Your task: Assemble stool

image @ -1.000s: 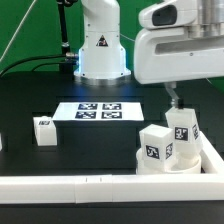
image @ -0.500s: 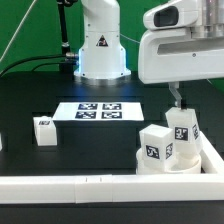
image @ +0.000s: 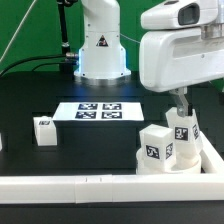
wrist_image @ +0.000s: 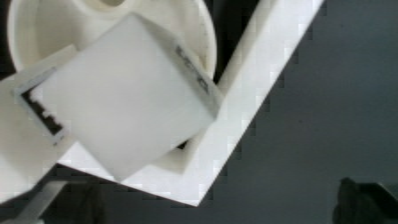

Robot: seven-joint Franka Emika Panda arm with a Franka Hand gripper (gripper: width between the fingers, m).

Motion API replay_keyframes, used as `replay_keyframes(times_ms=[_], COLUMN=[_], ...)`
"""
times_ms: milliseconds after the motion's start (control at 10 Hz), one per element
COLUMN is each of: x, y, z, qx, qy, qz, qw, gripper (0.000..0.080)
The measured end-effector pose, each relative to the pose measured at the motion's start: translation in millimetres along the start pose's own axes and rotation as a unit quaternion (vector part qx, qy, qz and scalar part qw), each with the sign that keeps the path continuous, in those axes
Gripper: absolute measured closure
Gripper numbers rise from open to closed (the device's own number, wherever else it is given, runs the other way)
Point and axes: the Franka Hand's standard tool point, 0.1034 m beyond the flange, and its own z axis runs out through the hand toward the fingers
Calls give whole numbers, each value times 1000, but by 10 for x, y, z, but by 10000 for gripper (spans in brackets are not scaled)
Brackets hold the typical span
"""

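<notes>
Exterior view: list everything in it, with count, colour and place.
white plastic ring-shaped seat: one, white, on the table at the exterior view's right, by the wall's corner.
small white rectangular block legs: three, white with black-and-white tags; this one and another stand on the seat, the third sits alone at the exterior view's left.
marker board: one, white with black tags, flat at mid-table.
long white border wall: one, white, along the near edge.
black table: one, under everything.
white robot arm: one, base behind the marker board.
tool: one, open, over the right-hand leg.
</notes>
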Motion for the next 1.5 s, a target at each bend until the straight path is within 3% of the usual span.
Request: replay_keyframes(times_ms=[400, 800, 1100, 1300, 1400, 1500], x=[-64, -78, -117, -106, -106, -105], y=[108, 115, 144, 146, 148, 145], z=[28, 53, 207, 191, 192, 193], qx=[-7, -7, -9, -10, -10, -9], qy=[0, -2, -1, 1, 1, 1], qz=[-172, -162, -160, -143, -143, -128], qw=[985, 987, 987, 990, 990, 992], gripper=[151, 151, 151, 407, 407, 460])
